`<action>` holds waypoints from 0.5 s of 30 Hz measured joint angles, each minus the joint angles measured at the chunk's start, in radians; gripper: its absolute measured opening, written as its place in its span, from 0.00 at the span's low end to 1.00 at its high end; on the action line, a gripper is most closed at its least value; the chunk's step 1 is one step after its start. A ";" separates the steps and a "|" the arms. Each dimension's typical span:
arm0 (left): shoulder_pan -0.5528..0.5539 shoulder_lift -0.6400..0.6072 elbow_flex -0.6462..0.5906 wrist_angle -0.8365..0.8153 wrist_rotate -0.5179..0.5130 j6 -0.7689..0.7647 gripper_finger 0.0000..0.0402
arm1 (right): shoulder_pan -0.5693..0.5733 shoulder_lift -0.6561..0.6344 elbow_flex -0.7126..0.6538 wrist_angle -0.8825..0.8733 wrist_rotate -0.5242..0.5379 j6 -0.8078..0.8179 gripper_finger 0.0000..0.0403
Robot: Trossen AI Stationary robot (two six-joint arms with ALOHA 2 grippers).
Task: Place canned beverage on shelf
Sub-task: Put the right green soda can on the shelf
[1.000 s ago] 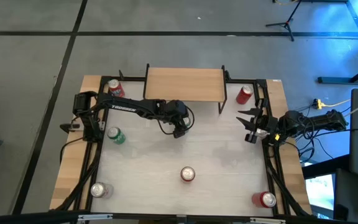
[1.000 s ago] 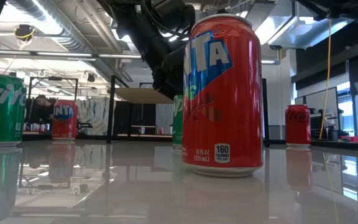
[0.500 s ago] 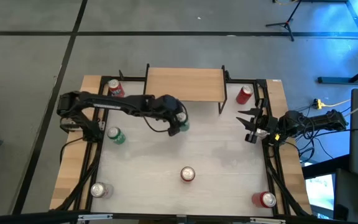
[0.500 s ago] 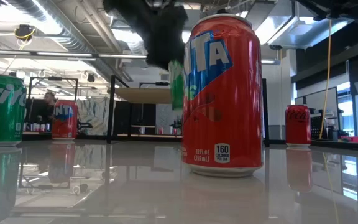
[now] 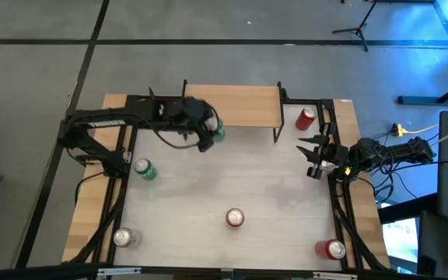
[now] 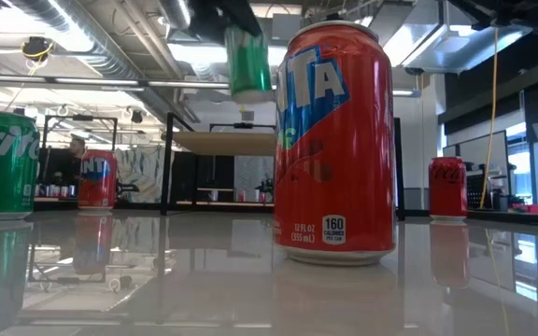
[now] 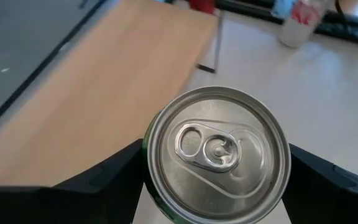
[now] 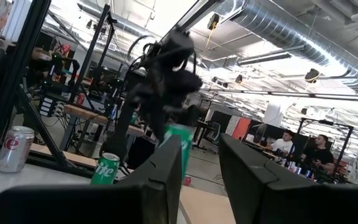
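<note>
Green can clamped in left pincer.

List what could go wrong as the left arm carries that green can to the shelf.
1. The left gripper holds the green can in the air, near the front edge of the shelf; released too early, it may catch the edge and tip.
2. Brought in too low, the can could strike the board.
3. It may slip in transit; how firm the grip is cannot be seen.

a green can is showing a silver top; the shelf is showing light wood.
</note>
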 joint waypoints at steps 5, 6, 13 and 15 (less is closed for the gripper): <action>0.093 0.000 0.156 -0.143 -0.007 -0.032 0.72 | 0.000 0.000 0.000 -0.001 0.001 0.000 0.26; 0.119 0.000 0.178 -0.167 -0.012 -0.036 0.72 | 0.000 0.000 0.000 -0.001 0.001 0.000 0.26; 0.297 0.004 0.215 -0.199 0.025 -0.002 0.72 | 0.000 0.000 0.000 -0.002 0.002 0.000 0.26; 0.338 0.014 0.215 -0.192 0.047 0.015 0.72 | 0.000 0.000 0.000 -0.003 0.002 0.000 0.26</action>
